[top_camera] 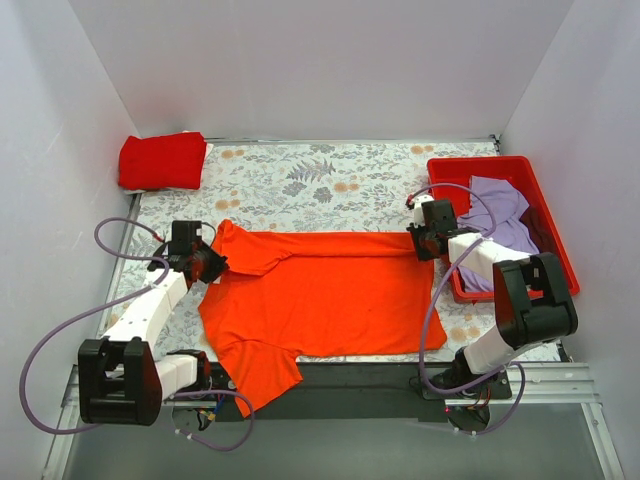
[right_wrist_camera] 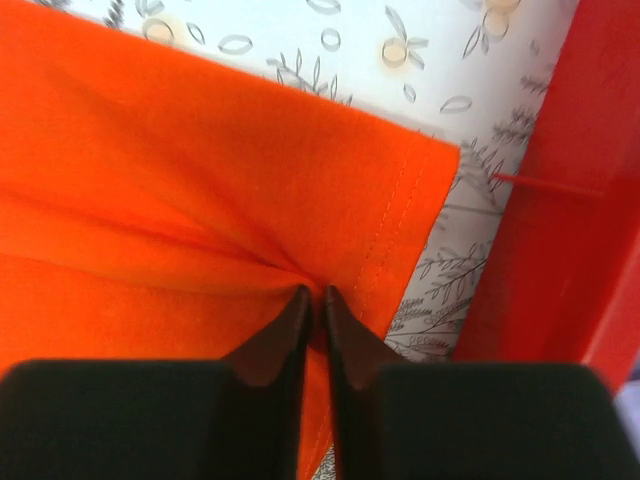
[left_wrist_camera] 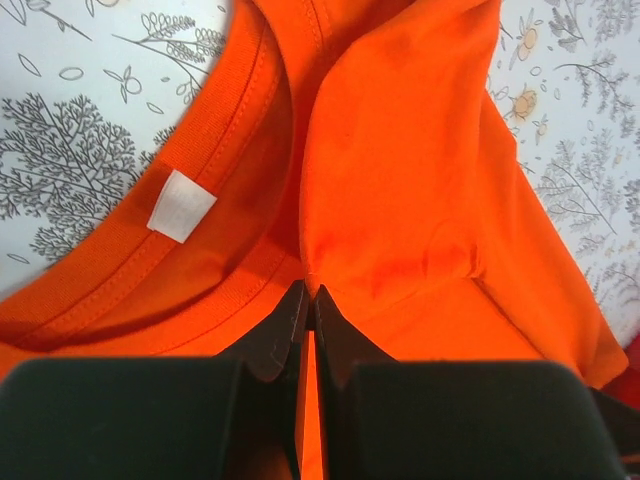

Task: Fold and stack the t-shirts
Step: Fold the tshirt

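A bright orange t-shirt (top_camera: 320,290) lies spread across the floral table, its far edge folded over toward the middle. My left gripper (top_camera: 207,262) is shut on the shirt near its collar (left_wrist_camera: 240,150), pinching a fold of cloth. My right gripper (top_camera: 425,243) is shut on the shirt's hem corner (right_wrist_camera: 400,210) at the far right. A deeper red t-shirt (top_camera: 162,160) lies folded at the far left corner. A pale lavender t-shirt (top_camera: 497,215) lies crumpled in the red bin. The dark maroon shirt is in the bin too.
The rigid red plastic bin (top_camera: 545,215) stands at the right edge, close beside my right gripper; its wall shows in the right wrist view (right_wrist_camera: 560,230). White walls enclose the table. A dark strip (top_camera: 350,375) runs along the near edge.
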You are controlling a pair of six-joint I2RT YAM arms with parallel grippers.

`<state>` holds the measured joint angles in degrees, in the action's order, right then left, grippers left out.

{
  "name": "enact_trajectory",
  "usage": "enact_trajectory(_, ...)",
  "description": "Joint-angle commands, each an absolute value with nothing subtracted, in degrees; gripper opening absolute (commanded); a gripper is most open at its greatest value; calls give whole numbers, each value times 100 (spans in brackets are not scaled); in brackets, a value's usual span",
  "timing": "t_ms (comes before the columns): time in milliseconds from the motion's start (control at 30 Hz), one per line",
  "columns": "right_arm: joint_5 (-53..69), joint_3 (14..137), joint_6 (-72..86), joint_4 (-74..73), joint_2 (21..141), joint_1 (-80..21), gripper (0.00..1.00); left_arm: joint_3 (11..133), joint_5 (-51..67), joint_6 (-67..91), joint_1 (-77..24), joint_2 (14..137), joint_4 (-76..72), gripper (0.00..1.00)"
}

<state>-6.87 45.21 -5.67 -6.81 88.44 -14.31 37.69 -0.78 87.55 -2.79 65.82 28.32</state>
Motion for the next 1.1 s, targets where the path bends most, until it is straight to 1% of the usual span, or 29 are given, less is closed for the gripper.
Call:
enact_trajectory(0, -862, 4790, -334, -914, 8921, -1406, 22, 3709, 193, 8965, -255, 6153, 2654, 0)
enact_trajectory(100, -783, 4913, -237, -1028, 8842, -1415, 33, 3691, 228, 8991, -255, 6012, 2681, 0)
enact_trajectory(133, -730, 5000, -220, -1063, 8755, -1415, 39, 3700, 298, 9009, -255, 5986, 2689, 0)
enact_trajectory(200, -721, 5097, -158, -1195, 8649, -1406, 45, 3744, 386, 9070, -255, 5959, 2716, 0)
enact_trajectory(233, -660, 5159, -158, -1239, 8527, -1415, 46, 3762, 456, 9096, -255, 5907, 2733, 0)
enact_trajectory(600, -194, 5063, -44, -1362, 7700, -1415, 48, 3982, 720, 9334, -255, 5415, 3190, 0)
enact_trajectory(767, 290, 4966, 220, -1354, 7594, -1415, 48, 3604, 870, 9597, -255, 5151, 3278, 0)
enact_trajectory(1067, 1010, 4694, 536, -1038, 7585, -1415, 48, 2708, 1380, 10072, -281, 4764, 2980, 0)
